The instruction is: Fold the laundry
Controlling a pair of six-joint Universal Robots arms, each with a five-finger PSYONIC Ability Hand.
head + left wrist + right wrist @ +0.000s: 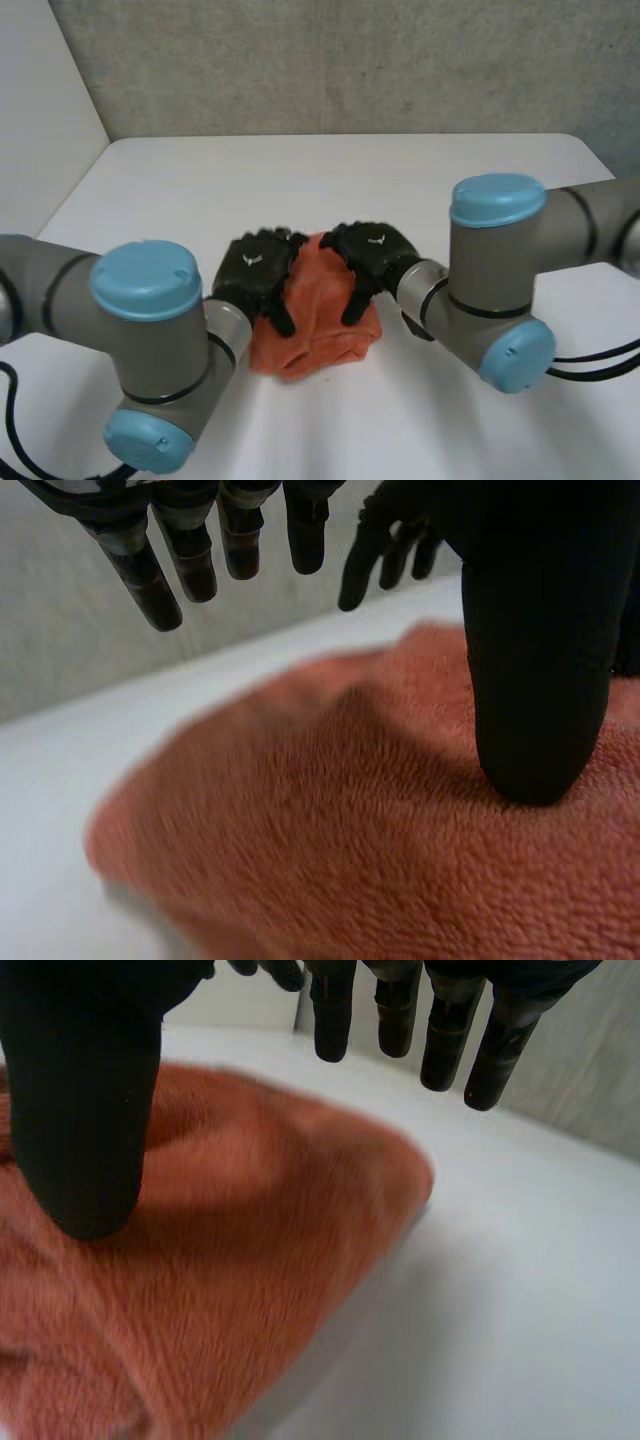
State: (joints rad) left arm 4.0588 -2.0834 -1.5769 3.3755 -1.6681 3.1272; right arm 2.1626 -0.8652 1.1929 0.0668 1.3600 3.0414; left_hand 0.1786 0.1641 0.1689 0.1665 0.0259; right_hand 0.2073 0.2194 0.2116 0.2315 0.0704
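orange towel (318, 325) crumpled on white table (330, 180), left hand (255, 268) and right hand (372, 248) straight-fingered, thumbs over it

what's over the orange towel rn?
The left hand and right hand, each with its thumb over the orange towel, fingers straight above it. The cloth under the palms and the table beneath the towel are covered.

You see a plain orange cloth (318, 320) on a white table (350, 180). Your left hand (252, 268) and right hand (372, 250) are black. The arm caps (147, 277) are light blue.
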